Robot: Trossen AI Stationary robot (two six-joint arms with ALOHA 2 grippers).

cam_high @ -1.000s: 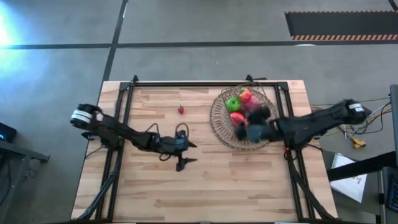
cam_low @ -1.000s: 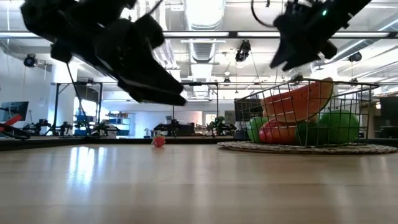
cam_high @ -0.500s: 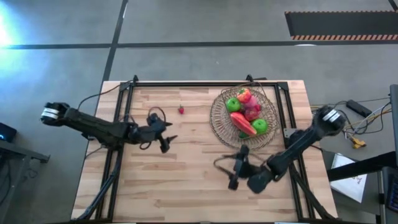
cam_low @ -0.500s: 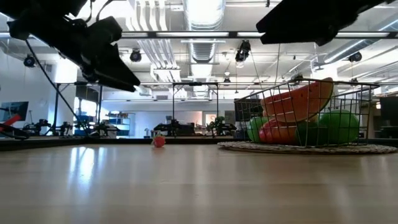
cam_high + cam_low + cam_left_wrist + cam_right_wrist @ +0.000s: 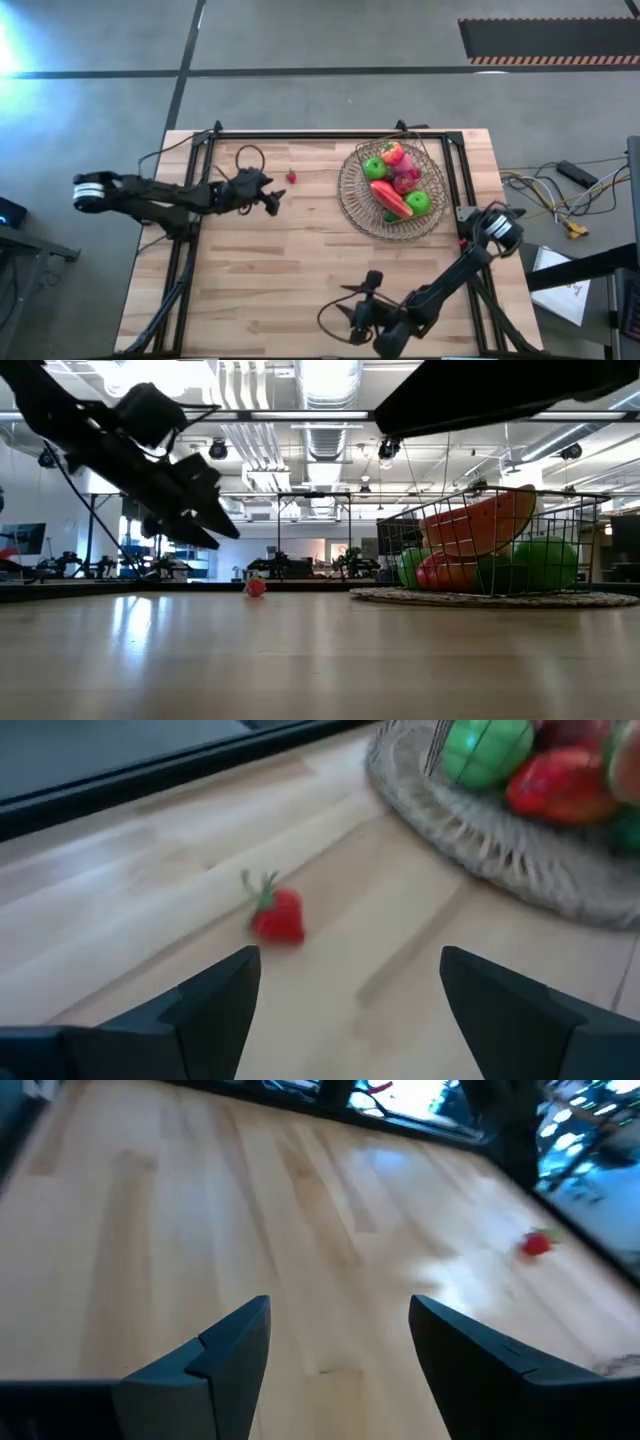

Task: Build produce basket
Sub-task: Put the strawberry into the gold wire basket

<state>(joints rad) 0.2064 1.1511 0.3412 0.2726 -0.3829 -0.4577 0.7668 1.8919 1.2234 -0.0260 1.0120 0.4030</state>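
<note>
Left gripper [image 5: 275, 203] fingers open, empty, near strawberry [image 5: 291, 177] on counter [image 5: 300, 270]; right gripper [image 5: 358, 305] open too, well away from basket [image 5: 352, 190]

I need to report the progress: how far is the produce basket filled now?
Done: the dark wire basket holds green apples, a watermelon slice and other produce. In hand: nothing; the open left gripper faces the small red strawberry lying on the wooden table. Left: that strawberry. The open right gripper is empty, near the front edge.
</note>
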